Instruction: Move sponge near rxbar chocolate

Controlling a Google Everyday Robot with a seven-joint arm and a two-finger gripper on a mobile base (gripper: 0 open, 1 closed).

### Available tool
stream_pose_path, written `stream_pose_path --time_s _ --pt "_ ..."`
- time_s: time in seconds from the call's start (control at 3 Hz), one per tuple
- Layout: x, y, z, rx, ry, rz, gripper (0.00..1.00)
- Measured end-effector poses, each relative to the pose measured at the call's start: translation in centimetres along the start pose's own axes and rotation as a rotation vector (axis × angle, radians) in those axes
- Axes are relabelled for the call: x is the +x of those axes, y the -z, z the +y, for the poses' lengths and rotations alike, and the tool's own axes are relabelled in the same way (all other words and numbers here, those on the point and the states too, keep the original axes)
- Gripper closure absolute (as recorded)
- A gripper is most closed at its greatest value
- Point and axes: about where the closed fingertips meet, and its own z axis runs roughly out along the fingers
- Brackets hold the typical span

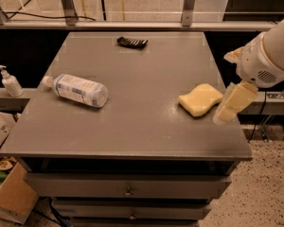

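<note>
**Sponge sitting by the right edge, bar way at the back**

So the sponge [201, 99] is lying flat on the grey table [132, 126], over on the right side, close to the right edge and about halfway between front and back. Its long axis runs on a diagonal, with the near end pointing front-left and the far end pointing back-right, toward the arm. The wavy outline shows along the long sides.

The rxbar chocolate [132, 42] is well apart from it, up near the back edge, around the middle. It lies almost straight left to right, with the right end tipped a bit toward the front.

The gripper [229, 103] hangs just beside the sponge, on its right, low over the table's right edge and slanting down toward the front-left. It's fully open, but I honestly can't tell whether it touches the sponge.

Also there: a clear bottle [78, 90] on its side at the left, cap end pointing back-left, and a small pump dispenser [9, 82] on the ledge beyond the left edge.
</note>
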Motion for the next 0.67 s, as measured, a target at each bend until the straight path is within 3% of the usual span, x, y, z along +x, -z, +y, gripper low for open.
stream_pose_path --time_s 0.67 --pt "-0.3 -5.2 -2.5 -0.007 -0.037 -0.028 0.0"
